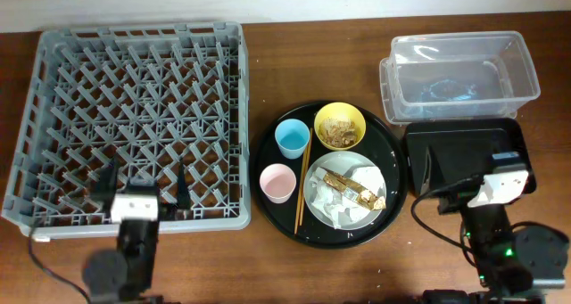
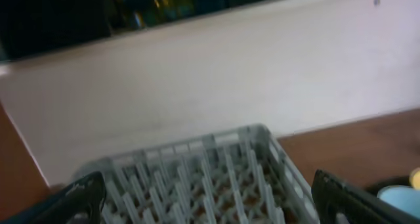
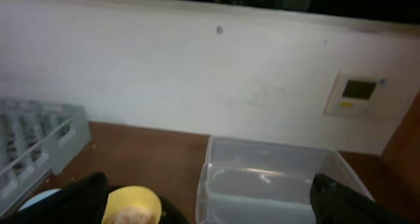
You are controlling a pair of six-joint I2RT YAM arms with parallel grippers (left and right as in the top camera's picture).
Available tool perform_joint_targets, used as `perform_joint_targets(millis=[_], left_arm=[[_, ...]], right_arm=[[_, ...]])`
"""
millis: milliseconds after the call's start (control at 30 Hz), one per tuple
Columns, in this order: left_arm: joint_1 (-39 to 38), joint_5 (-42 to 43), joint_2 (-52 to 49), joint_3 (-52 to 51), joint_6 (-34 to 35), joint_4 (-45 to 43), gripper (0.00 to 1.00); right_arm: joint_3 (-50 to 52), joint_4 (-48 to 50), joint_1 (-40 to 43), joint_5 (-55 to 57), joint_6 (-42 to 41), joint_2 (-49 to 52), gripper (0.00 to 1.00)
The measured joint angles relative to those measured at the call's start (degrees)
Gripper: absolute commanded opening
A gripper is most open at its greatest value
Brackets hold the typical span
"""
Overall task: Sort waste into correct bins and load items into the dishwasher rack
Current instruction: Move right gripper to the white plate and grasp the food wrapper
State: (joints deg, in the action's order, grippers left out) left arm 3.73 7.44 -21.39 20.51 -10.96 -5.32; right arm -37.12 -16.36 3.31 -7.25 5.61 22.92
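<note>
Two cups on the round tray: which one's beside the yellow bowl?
The blue cup, directly left of the yellow bowl at the tray's far side. The pink cup sits nearer the front, left of the chopsticks.

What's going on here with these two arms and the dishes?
Nothing is being handled yet. Both arms sit at the table's near edge, the left gripper by the dishwasher rack, the right gripper by the shallow black tray, fingers apart and empty. The blue cup, pink cup, yellow bowl, chopsticks and plate of napkins all sit on the round black tray.
</note>
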Motion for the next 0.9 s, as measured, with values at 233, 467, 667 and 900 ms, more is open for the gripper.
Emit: perform_joint_targets(millis=[233,467,667,900], left_arm=[[0.00,9.68,-26.95,27.23,0.04,19.63,0.99],[0.00,12.96,-48.26,53.66,0.02,42.77,0.99],[0.00,13.40,-59.17,68.98,0.02,59.58,0.99],[0.00,13.60,-61.96,71.30,0.00,60.13,0.99]], right_arm=[[-10.62,-12.72,0.00,-4.31,0.42,8.48,0.99],[-24.28,-24.92,0.00,-9.68,0.37,22.62,0.98],[-41.48,-40.89,0.00,-16.09,0.33,42.60,0.98],[-46.16,-45.94,-0.02,-21.40,-0.85,57.22,0.91]])
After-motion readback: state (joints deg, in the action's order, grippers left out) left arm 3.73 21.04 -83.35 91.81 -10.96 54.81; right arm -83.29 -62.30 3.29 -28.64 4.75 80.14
